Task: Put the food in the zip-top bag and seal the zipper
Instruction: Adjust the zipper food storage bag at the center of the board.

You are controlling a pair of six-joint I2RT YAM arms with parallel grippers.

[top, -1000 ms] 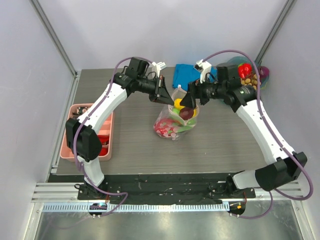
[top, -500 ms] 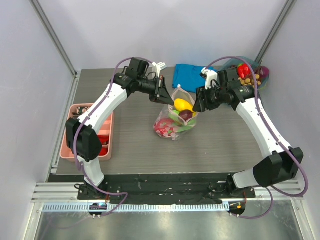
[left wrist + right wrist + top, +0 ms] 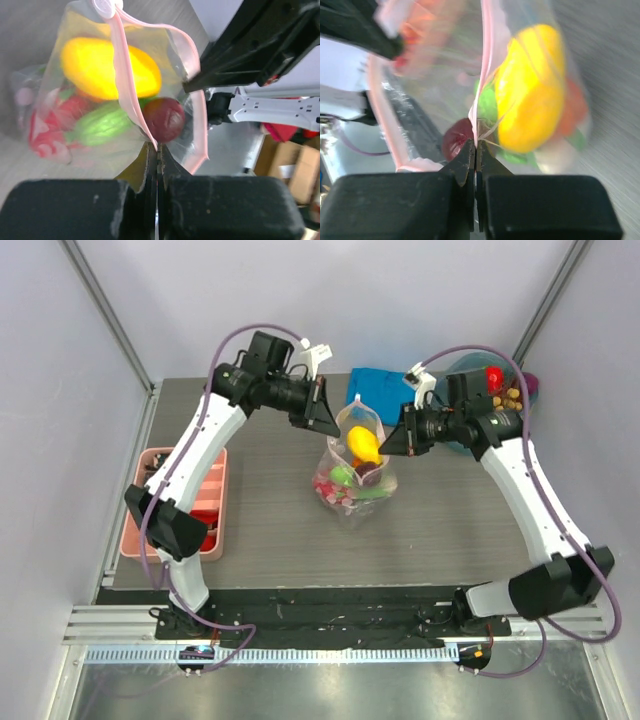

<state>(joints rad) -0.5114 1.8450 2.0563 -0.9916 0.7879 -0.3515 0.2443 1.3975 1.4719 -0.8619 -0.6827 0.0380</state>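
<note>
Pinching the zipper [image 3: 126, 85], we keep the left end effector [image 3: 157, 150] clamped at the bag's [image 3: 350, 485] eleven o'clock and the right end effector [image 3: 476, 147] clamped at two; the bag stands mid-desk [image 3: 270, 525], food [image 3: 362, 445] inside.

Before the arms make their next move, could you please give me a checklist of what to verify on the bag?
1. Grip of left gripper on the zipper: ok, shut on the strip.
2. Grip of right gripper on the opposite side of the mouth: ok, shut on the strip.
3. Contents: yellow piece, purple piece and green piece inside the zip-top bag: ok.
4. Zipper sealed: not ok, its two strips stand apart.
5. Bag bottom resting on the table: cannot tell.
</note>
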